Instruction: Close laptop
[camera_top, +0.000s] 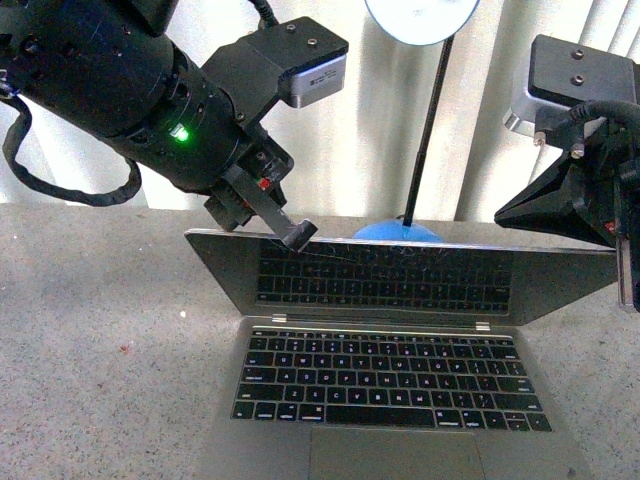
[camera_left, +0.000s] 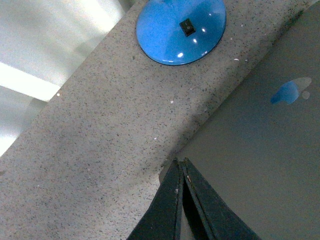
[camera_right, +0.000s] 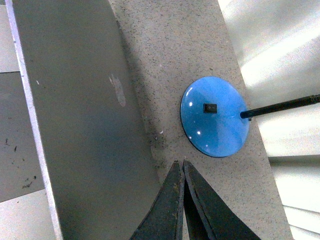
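The silver-grey laptop lies open in front of me, black keys and trackpad toward me, its dark cracked screen standing about upright. My left gripper is shut, its tips at the lid's top edge near the left corner. In the left wrist view the shut left gripper sits at the corner of the grey lid. My right gripper is shut at the lid's right end. In the right wrist view the shut right gripper is beside the lid's back, where the apple logo shows.
A desk lamp with a blue round base and thin black pole stands right behind the lid; the base also shows in the left wrist view and right wrist view. The speckled grey table ends at white curtains.
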